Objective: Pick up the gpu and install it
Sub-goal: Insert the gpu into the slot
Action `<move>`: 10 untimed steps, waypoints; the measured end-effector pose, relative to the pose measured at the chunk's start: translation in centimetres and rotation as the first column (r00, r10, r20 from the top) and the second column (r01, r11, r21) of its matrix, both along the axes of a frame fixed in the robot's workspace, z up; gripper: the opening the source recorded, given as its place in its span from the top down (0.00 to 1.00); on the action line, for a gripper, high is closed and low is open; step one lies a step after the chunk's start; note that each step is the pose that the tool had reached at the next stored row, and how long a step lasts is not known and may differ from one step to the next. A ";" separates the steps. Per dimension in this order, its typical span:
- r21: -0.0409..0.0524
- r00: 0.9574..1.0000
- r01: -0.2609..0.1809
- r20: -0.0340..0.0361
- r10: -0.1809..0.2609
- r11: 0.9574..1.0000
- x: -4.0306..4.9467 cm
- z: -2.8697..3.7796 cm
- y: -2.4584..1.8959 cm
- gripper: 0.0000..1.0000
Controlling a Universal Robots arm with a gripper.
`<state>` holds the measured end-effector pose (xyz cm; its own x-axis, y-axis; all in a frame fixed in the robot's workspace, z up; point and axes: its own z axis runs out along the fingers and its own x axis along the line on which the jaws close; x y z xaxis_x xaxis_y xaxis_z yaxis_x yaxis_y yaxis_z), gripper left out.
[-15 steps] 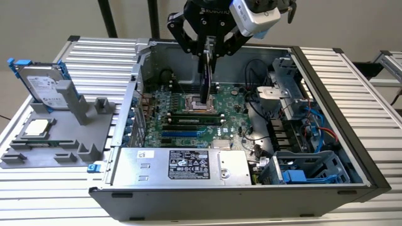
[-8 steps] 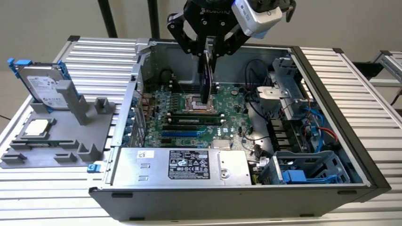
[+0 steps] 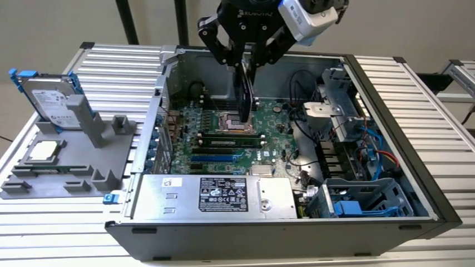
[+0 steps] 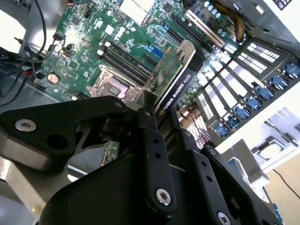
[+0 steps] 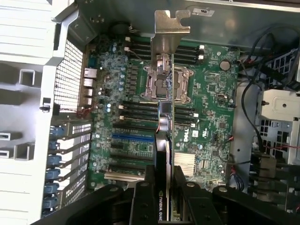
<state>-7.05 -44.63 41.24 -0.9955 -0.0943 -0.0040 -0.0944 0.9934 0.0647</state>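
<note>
— Where is the gpu?

— In the claw, hanging edge-on inside the open computer case. In the exterior view the card stands upright, with its lower end over the CPU socket on the motherboard.

— So the claw is pinching it?

— Yes. In the second wrist view the claw has a black finger pressed on each face of the gpu, green board on one side and black shroud on the other. The first wrist view shows the same grip: the claw holds the gpu by one end, and the silver bracket is at the other end.

— Is it touching the board?

— I cannot tell. It hangs over the socket and memory slots, and is not seated in the blue slot.

— What else is about?

— On the exterior view's left, a grey holder rests on the ribbed tabletop, just beside the case. A hard drive with blue rails stands at its far end, and a small square chip lies nearer.
</note>
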 end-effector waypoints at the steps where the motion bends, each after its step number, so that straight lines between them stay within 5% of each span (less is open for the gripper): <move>1: 0.000 1.000 -0.009 0.000 0.009 1.000 0.04 0.00 0.00 1.00; 10: 0.000 0.997 -0.077 0.000 0.077 0.997 0.59 0.00 0.00 1.00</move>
